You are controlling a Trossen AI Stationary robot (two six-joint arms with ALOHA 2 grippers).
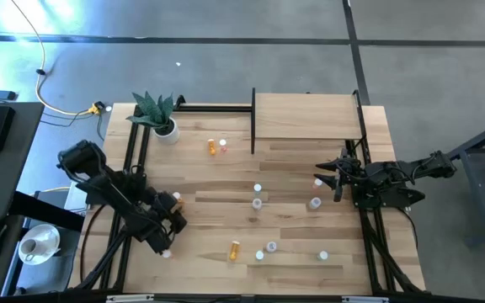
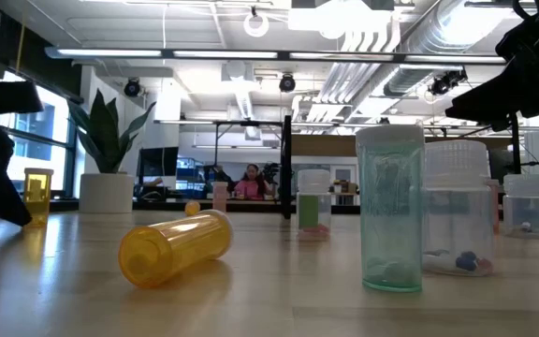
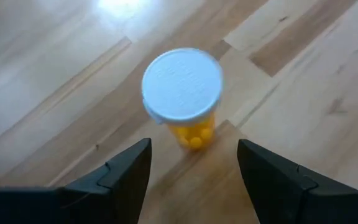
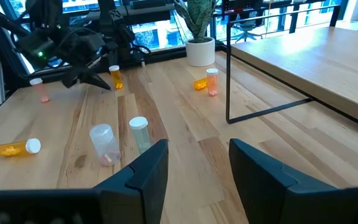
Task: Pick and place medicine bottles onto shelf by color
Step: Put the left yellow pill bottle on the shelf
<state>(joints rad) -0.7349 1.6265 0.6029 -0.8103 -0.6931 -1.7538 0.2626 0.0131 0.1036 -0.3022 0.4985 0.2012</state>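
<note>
Far left of the table (image 1: 293, 160): left gripper (image 1: 169, 204) low over the planks, claw released, fingers (image 3: 126, 180) spread wide and gripping nothing. Just ahead of the tips, an upright orange bottle (image 3: 182, 93) with a white cap, yellow pills showing through, clear of both fingers. Nearer the front edge, a pink bottle (image 1: 167, 252), standing alone.

Back left corner: small white plant pot (image 1: 166, 130). Right of it, a tipped orange bottle (image 1: 212, 147) on its side, with a second pink bottle (image 1: 223, 145) upright just beside.

Middle of the table: two pale-capped bottles (image 1: 258, 196), one just behind the other. Toward the front, another orange bottle (image 2: 176, 248) lying flat, and near it a pair of capped bottles (image 1: 266, 251), the teal one (image 2: 390, 211) upright.

Back right: the shelf (image 1: 306, 115), pale board on black posts, no bottles on it.

In front of the shelf: right gripper (image 1: 320, 180) pointing left across the table, claw released, fingers (image 4: 145, 171) apart with only bare planks between. Close by its tips, a clear bottle (image 1: 315, 203) upright; one more capped bottle (image 1: 323, 255) near the front edge.
</note>
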